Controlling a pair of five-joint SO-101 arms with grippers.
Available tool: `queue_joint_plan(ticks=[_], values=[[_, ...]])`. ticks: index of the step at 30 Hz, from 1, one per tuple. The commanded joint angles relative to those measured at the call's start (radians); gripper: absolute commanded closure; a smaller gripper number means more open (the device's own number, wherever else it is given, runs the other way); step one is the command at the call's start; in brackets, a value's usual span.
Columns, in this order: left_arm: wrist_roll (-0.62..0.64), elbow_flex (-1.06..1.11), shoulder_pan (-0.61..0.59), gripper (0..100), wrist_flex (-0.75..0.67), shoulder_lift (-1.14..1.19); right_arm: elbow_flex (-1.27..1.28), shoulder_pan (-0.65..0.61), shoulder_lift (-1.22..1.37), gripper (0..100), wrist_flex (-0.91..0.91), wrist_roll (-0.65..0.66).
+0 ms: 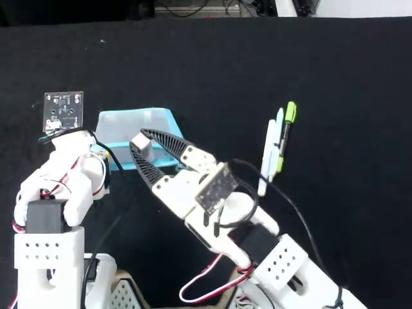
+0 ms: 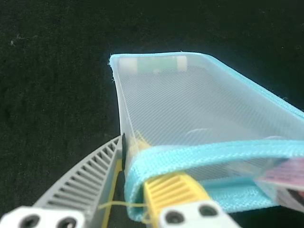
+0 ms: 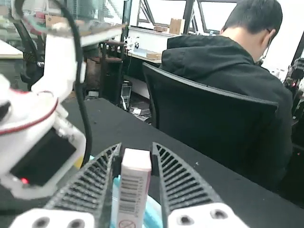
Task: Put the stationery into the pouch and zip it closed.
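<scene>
Black table [image 1: 335, 64] — a light-blue mesh pouch [image 1: 135, 125] near its middle, three pens [image 1: 275, 148] side by side well apart

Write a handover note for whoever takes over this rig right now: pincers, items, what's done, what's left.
Left pincer: shut on the pouch at its edge; the pouch's open end is held up off the table.
Right pincer: shut on the eraser, held over the pouch's near edge.
Pens: lying together on the table, apart from the pouch and untouched.
Done: pouch gripped, eraser picked up.
Left: release the eraser into the pouch, load the pens, zip it closed.
</scene>
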Motion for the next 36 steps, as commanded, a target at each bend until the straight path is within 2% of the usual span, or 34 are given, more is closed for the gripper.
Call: queue_joint_plan(ticks=[1,14,16,21,26,36], values=[[0.005,-0.016,0.012,97,-0.003,-0.011,0.002,0.003,-0.021,98.7,-0.044,0.031],[0.005,-0.016,0.012,97,-0.002,-0.011,0.041,0.011,-0.030,98.7,-0.043,0.032],[0.005,-0.018,0.012,97,-0.002,-0.011,0.042,0.029,-0.031,98.7,-0.032,0.074],[0.005,-0.018,0.012,97,-0.003,-0.011,0.012,0.049,-0.051,98.7,0.126,0.195],[0.005,-0.018,0.012,97,-0.005,-0.011,-0.038,0.048,-0.151,98.7,0.313,0.192],[0.005,-0.018,0.012,97,-0.002,-0.011,-0.042,0.046,-0.306,98.7,0.546,0.192]])
